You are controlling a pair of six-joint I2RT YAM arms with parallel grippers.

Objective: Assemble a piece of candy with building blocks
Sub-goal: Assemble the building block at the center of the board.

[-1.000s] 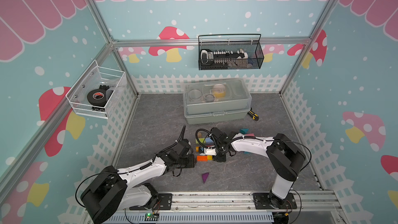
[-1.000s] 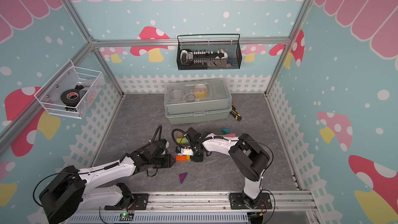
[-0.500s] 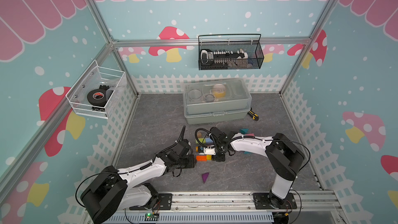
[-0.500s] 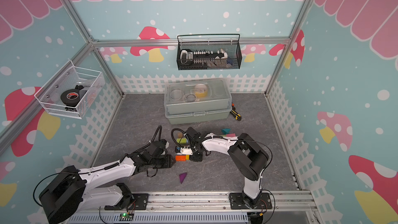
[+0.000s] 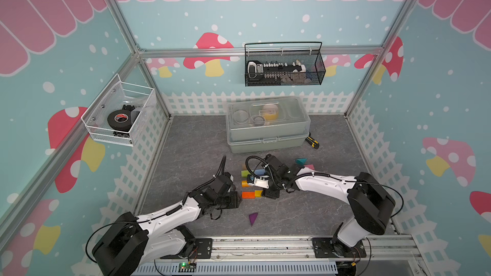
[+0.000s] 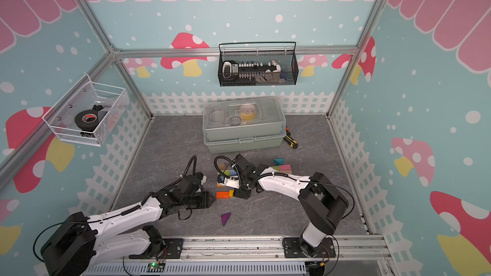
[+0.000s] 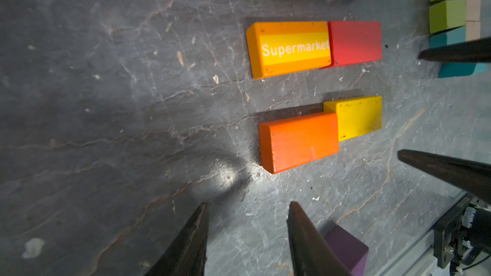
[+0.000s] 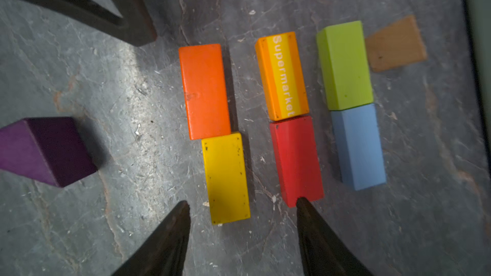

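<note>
The right gripper (image 8: 243,201) has its fingers spread and pinches nothing. The yellow block (image 8: 225,179) lies flat on the bench (image 5: 191,150) just ahead of them, in line with the gap, its long axis running straight away from the fingertips. A closing grip would therefore take it across its narrow width. It butts end to end against the orange block (image 8: 204,91) but sits stepped sideways toward the red block (image 8: 296,160), so squaring that joint looks like the job in hand. One fingertip overlaps the red block's near end; whether it touches cannot be told. The right arm is the nearer one. The left gripper (image 7: 247,204), fingers also apart and empty, hangs short of the orange block, whose length lies crosswise to it. Next come the "Supermarket" block (image 8: 283,75) with the red, then the green block (image 8: 344,65) with the blue block (image 8: 358,147). The purple prism (image 8: 45,150) lies apart. Behind, a lidded clear box (image 5: 267,128) holds round items. A white wire basket (image 5: 117,131) holds a roll of tape (image 5: 119,119), and the black wire basket (image 5: 287,79) a tool set.
</note>
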